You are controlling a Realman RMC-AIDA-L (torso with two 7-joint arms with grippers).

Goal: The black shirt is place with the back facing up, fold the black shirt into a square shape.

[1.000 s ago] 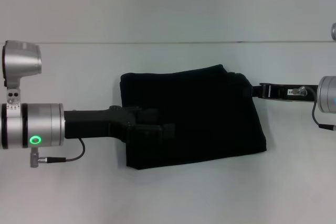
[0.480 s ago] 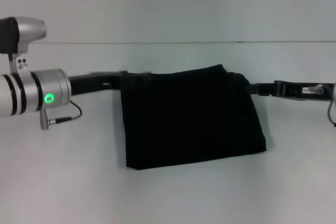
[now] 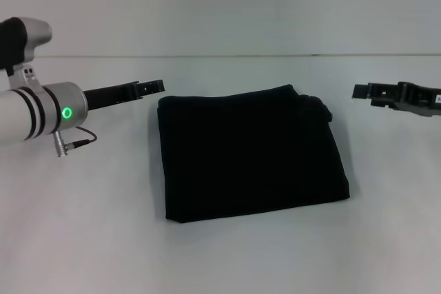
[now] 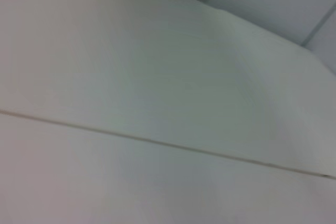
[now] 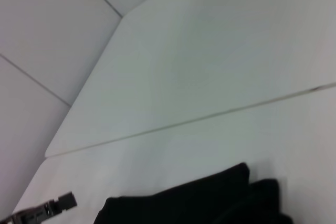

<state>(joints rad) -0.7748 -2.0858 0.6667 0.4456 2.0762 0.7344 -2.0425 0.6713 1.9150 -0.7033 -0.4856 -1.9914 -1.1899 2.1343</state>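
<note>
Fingers of left gripper [image 3: 155, 87] and right gripper [image 3: 358, 91] empty, spread unclear, both clear of black shirt [image 3: 251, 153]. Folded near-square at frame centre on surface [image 3: 83, 239]. Soft, light, limp; best pinched at corners or edge.

You see even, diffuse overhead light; plain white matte table [image 3: 227, 259] bright, glare-free. Your matte-black folded cloth shirt [image 3: 249, 153] swallows detail, casts thin soft shadows at left and right edges. Both wrist views soft, hazy.
</note>
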